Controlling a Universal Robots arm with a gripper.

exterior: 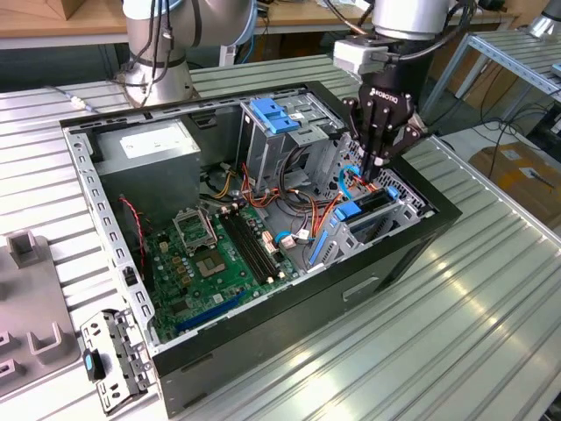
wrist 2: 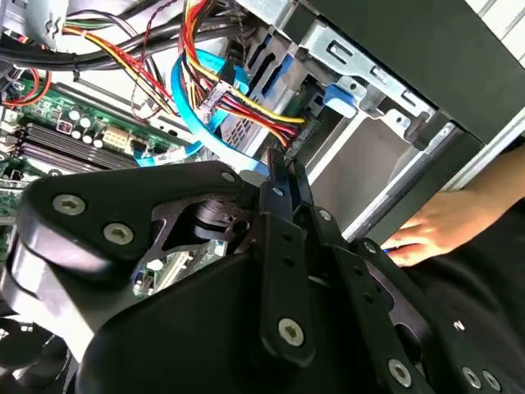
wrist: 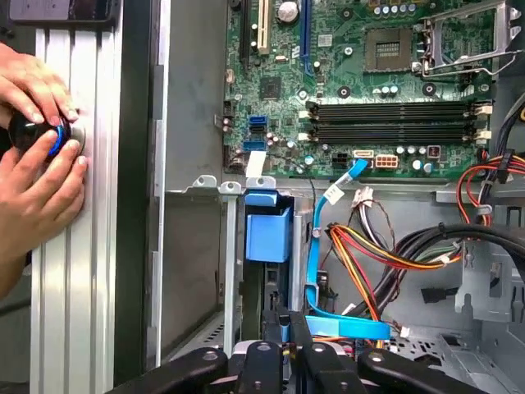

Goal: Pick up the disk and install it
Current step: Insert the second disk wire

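Exterior view, gripper: the gripper (exterior: 377, 162) hangs nose-down inside the open computer case (exterior: 438, 215), over the drive bay on the exterior view's right.
Exterior view, disk: the disk (exterior: 368, 208) stands on edge in that bay, its blue rails showing just below the jaws.
Exterior view, surroundings: the motherboard (exterior: 219, 254) lies near the case's middle, the grey cage with the blue handle (exterior: 273, 114) stands behind it, and a perforated bracket (exterior: 110, 360) lies apart on the tabletop (exterior: 421, 351).
Second wrist view, jaws: the fingers (wrist 2: 283, 185) are drawn close together, their tips by the blue data cable (wrist 2: 193, 123) and the wire bundle; I cannot tell whether they pinch the disk's edge.
Second wrist view, person: a hand (wrist 2: 439, 226) rests outside the case wall.
First wrist view, disk: its blue carrier tab (wrist: 268, 234) sits in the bay slot, straight ahead of the fingertips (wrist: 283, 328).
First wrist view, person: two hands (wrist: 37, 139) hold a round knob on the tabletop.
Step in hand: judged as installing, the disk already being seated in its bay.
Next move calls for: a straight, cable-clear push along the slot.
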